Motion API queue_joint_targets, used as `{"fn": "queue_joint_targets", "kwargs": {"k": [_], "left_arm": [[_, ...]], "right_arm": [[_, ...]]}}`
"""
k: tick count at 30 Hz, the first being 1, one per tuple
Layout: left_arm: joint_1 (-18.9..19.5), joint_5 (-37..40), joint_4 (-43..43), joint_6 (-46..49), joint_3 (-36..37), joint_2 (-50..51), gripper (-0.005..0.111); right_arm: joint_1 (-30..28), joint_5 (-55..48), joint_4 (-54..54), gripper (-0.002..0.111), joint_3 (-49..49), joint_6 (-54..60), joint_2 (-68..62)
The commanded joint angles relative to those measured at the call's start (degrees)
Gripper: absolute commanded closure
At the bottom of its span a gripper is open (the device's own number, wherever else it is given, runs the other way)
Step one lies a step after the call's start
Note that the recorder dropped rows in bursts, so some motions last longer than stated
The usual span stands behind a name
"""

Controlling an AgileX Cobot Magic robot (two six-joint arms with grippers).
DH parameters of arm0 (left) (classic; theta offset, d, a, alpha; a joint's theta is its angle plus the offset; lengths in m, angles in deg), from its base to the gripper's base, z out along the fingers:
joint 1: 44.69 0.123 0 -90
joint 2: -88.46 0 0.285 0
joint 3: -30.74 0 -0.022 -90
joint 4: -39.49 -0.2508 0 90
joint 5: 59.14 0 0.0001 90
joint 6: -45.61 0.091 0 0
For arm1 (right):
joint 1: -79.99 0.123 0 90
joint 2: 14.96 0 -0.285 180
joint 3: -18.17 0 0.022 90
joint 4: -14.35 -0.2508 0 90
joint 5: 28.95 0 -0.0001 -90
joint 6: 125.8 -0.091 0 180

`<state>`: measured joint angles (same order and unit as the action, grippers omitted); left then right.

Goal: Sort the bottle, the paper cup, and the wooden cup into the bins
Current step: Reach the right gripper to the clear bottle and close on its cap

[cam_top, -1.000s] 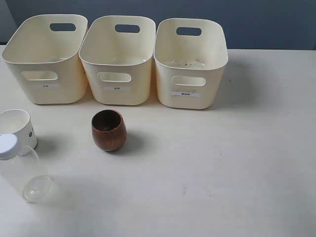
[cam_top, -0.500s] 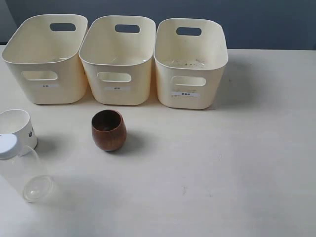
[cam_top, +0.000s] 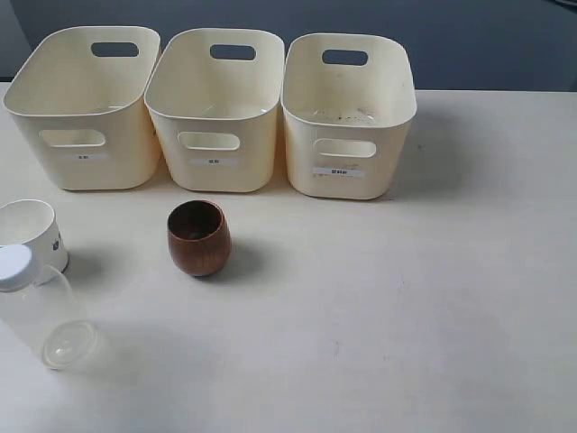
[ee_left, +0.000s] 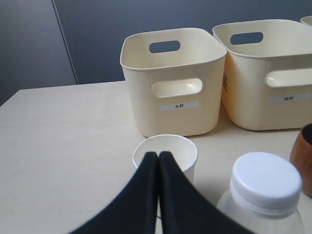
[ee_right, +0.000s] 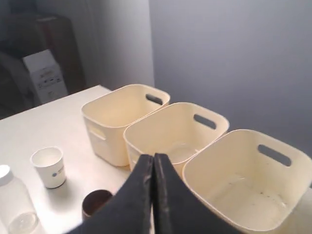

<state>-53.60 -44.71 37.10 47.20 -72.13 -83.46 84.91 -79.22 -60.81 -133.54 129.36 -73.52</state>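
Note:
The clear bottle (cam_top: 41, 311) with a white cap (ee_left: 265, 181) stands at the table's near left. Just behind it is the white paper cup (cam_top: 32, 234), upright. The dark wooden cup (cam_top: 198, 237) stands upright in front of the middle bin. Three cream bins (cam_top: 214, 108) line the back of the table. Neither gripper shows in the exterior view. In its wrist view my left gripper (ee_left: 158, 155) is shut and empty, low in front of the paper cup (ee_left: 168, 155). My right gripper (ee_right: 153, 158) is shut and empty, high above the table, looking down on the bins (ee_right: 175, 131).
The left bin (cam_top: 86, 108), middle bin and right bin (cam_top: 347, 113) each carry a small white label. The right bin has specks on its floor. Dark wall stands behind the table; a cardboard box (ee_right: 46, 73) sits beyond the table's far side.

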Motion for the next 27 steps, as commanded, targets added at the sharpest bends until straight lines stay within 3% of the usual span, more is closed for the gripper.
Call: {"fn": "queue_joint_targets", "kwargs": {"k": [1, 3, 5, 9, 13, 15, 17, 18, 22, 27], "left_arm": [[-0.3, -0.7, -0.1, 0.0, 0.1, -0.3, 0.107], [-0.3, -0.7, -0.1, 0.0, 0.1, -0.3, 0.107], [-0.3, -0.7, -0.1, 0.0, 0.1, -0.3, 0.107], [-0.3, -0.7, -0.1, 0.0, 0.1, -0.3, 0.107], [-0.3, -0.7, -0.1, 0.0, 0.1, -0.3, 0.107], [-0.3, -0.7, -0.1, 0.0, 0.1, -0.3, 0.107], [-0.3, -0.7, -0.1, 0.0, 0.1, -0.3, 0.107], [-0.3, -0.7, -0.1, 0.0, 0.1, -0.3, 0.107], [-0.3, -0.7, -0.1, 0.0, 0.1, -0.3, 0.107], [-0.3, -0.7, -0.1, 0.0, 0.1, -0.3, 0.107]], "right_arm": [[12.0, 4.6, 0.2, 0.109, -2.4, 3.9, -7.4], [19.1, 11.1, 0.5, 0.109, -3.2, 5.4, -10.6], [34.0, 24.2, 2.0, 0.109, -6.0, 7.7, -19.0], [44.4, 27.6, 2.0, 0.109, -13.0, 8.8, -32.8], [46.5, 23.9, 2.0, 0.102, -17.8, 9.8, -40.7], [46.5, 19.8, 1.1, 0.080, -20.0, 9.8, -44.4], [46.5, 18.9, -1.3, 0.051, -21.0, 10.3, -47.1], [46.5, 17.9, -2.7, 0.044, -21.4, 11.3, -48.1], [47.8, 12.1, -7.6, 0.043, -21.7, 22.6, -50.4], [49.9, 13.9, -10.5, 0.043, -21.7, 35.1, -53.3]]}}
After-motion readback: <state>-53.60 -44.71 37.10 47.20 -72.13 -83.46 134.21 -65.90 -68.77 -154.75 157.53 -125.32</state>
